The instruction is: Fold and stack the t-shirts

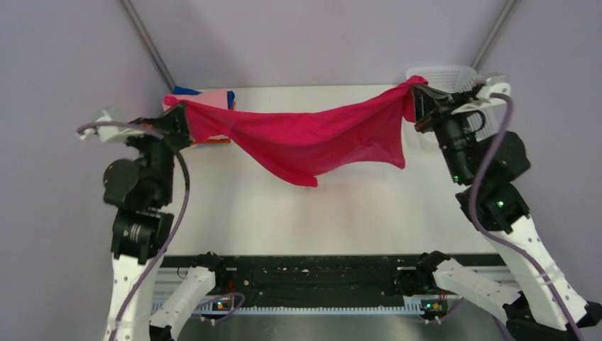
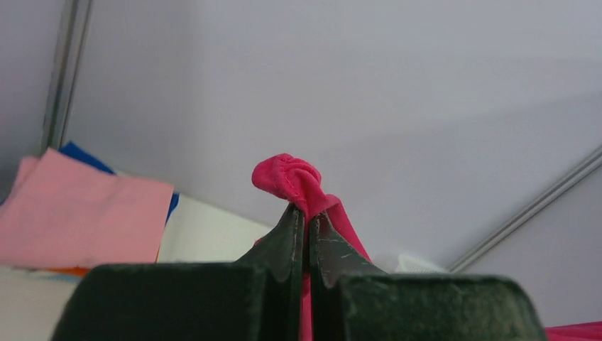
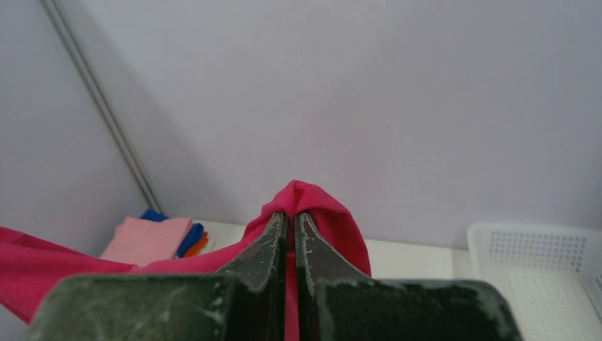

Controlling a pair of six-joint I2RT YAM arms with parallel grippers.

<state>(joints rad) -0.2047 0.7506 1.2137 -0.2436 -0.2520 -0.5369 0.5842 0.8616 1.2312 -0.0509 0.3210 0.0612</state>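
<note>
The crimson-red t-shirt (image 1: 312, 138) hangs stretched in the air above the table, sagging in the middle. My left gripper (image 1: 177, 117) is shut on its left end; a bunch of red cloth (image 2: 294, 181) pokes out above the tips of my left gripper (image 2: 307, 213). My right gripper (image 1: 420, 96) is shut on its right end, with red cloth (image 3: 312, 202) wrapped over the tips of my right gripper (image 3: 289, 217). A stack of folded shirts (image 1: 206, 99) lies at the back left, light pink (image 2: 78, 213) on top, with blue and orange below (image 3: 192, 241).
A white mesh basket (image 1: 444, 74) stands at the back right corner, also in the right wrist view (image 3: 539, 277). The white table (image 1: 298, 213) stretches below the hanging shirt. Metal frame poles run up the back corners.
</note>
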